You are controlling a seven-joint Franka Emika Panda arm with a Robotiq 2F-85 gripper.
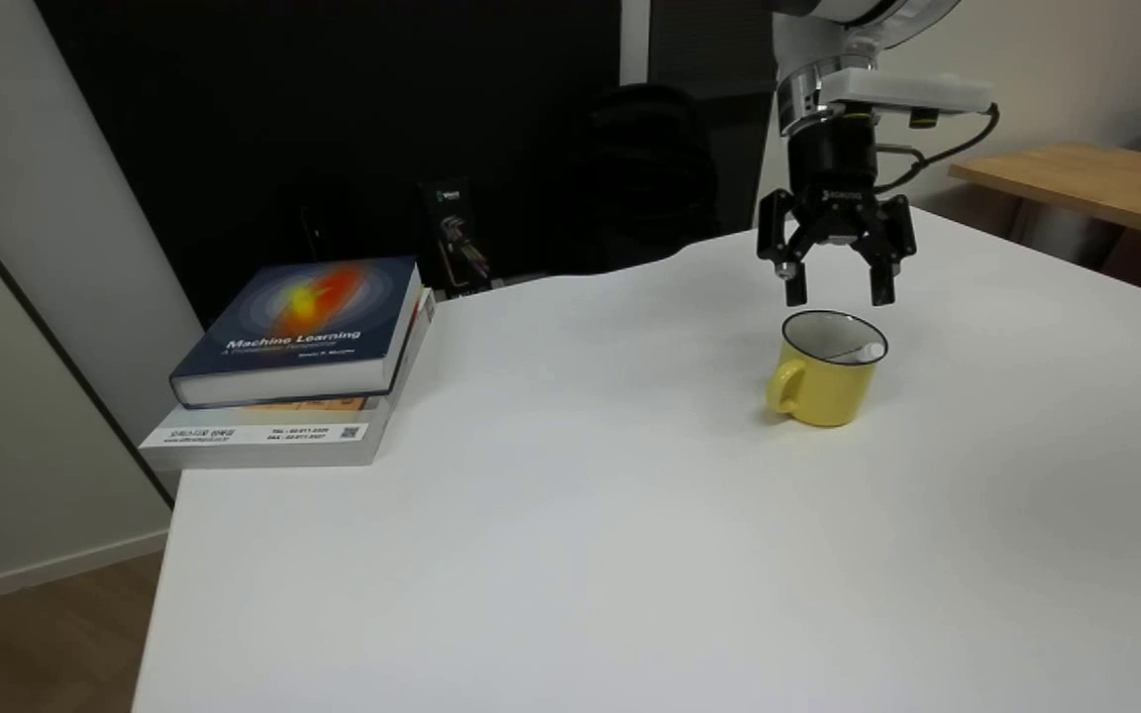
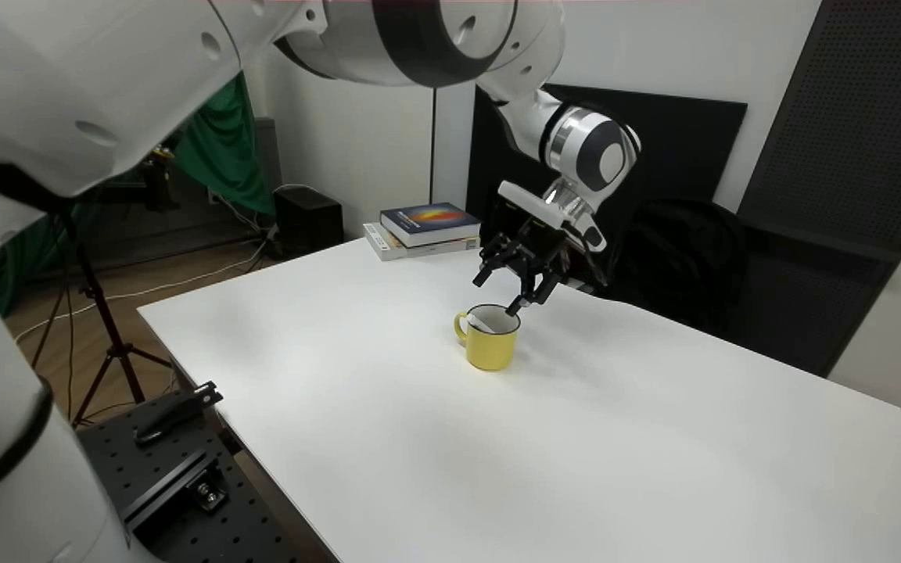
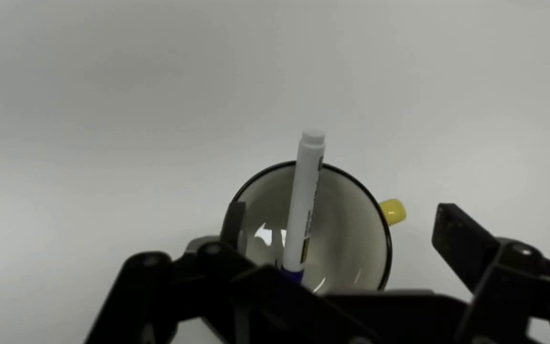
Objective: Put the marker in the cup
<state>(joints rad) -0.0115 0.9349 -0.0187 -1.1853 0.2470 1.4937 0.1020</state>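
Note:
The yellow cup [image 1: 828, 398] stands upright on the white table in both exterior views [image 2: 491, 353]. Its handle is on the side. The white marker [image 3: 303, 205] leans inside the cup [image 3: 358, 215], with its blue end down in it and its white end sticking up over the rim. The marker's upper end also shows in both exterior views [image 1: 868, 352] [image 2: 479, 323]. My gripper [image 1: 839, 287] is open and empty just above the cup, also in an exterior view [image 2: 497, 292]. In the wrist view, its fingers [image 3: 341, 217] are wide apart with nothing held, and partly hide the cup.
Two stacked books [image 1: 303, 327] lie at one edge of the white table [image 1: 531, 555], also in an exterior view [image 2: 428, 223]. A wooden table [image 1: 1095, 183] stands beyond. A tripod [image 2: 110, 336] stands beside the table.

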